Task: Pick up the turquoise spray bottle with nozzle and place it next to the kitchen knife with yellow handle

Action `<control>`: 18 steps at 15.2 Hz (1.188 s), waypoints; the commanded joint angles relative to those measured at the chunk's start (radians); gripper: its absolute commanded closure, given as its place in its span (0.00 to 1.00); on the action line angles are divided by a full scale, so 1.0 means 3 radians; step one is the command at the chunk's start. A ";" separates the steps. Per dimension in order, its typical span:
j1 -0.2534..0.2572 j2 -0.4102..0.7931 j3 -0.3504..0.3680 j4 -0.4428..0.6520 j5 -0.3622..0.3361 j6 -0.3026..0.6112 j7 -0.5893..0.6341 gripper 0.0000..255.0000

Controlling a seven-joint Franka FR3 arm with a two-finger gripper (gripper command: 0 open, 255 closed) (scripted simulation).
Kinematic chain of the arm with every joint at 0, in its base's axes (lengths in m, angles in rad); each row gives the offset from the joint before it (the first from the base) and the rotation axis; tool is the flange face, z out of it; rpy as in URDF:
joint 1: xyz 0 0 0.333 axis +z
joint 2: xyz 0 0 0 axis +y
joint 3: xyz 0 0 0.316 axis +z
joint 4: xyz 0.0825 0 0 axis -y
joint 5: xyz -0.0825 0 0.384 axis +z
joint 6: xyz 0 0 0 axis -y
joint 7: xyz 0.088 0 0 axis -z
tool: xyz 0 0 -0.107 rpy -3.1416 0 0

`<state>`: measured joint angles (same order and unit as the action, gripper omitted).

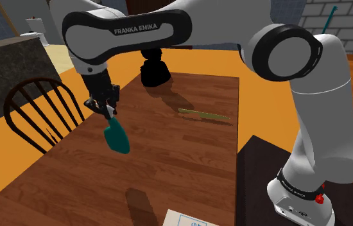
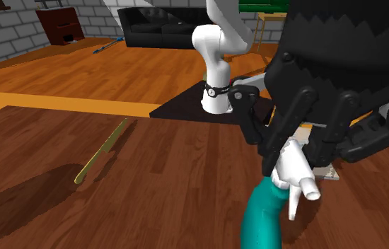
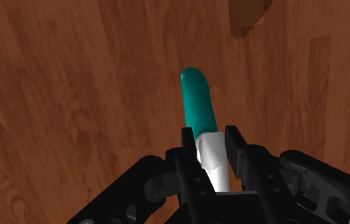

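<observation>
two black jaws are clenched on the white nozzle head of the turquoise spray bottle point(image 1: 116, 137) point(image 2: 264, 221) point(image 3: 197, 105), one on each side. the bottle hangs tilted, body downward, clear of the wooden tabletop point(image 1: 181, 164). it is well apart from the yellowish knife point(image 1: 204, 115) point(image 2: 101, 159), off to the shoulder view's left of it. the knife lies flat on the tabletop. a dark chair point(image 1: 37, 112) stands farther from the knife than the bottle does.
</observation>
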<state>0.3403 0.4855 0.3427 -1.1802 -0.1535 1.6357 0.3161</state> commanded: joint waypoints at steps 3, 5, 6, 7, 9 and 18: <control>-0.0114 -0.0280 0.0011 -0.0227 0.0082 -0.0044 -0.0077 1.00; -0.0231 -0.0552 0.0010 -0.0518 0.0169 -0.0012 -0.0166 1.00; -0.0285 -0.0682 0.0005 -0.0648 0.0212 -0.0005 -0.0214 1.00; -0.0337 -0.0807 -0.0003 -0.0768 0.0255 -0.0003 -0.0266 1.00; -0.0429 -0.1049 -0.0030 -0.0984 0.0338 -0.0015 -0.0375 1.00; -0.0729 -0.1981 -0.0273 -0.1638 0.0615 -0.0251 -0.0919 1.00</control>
<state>0.1304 -0.0741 0.2711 -1.6399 0.0218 1.5629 0.0608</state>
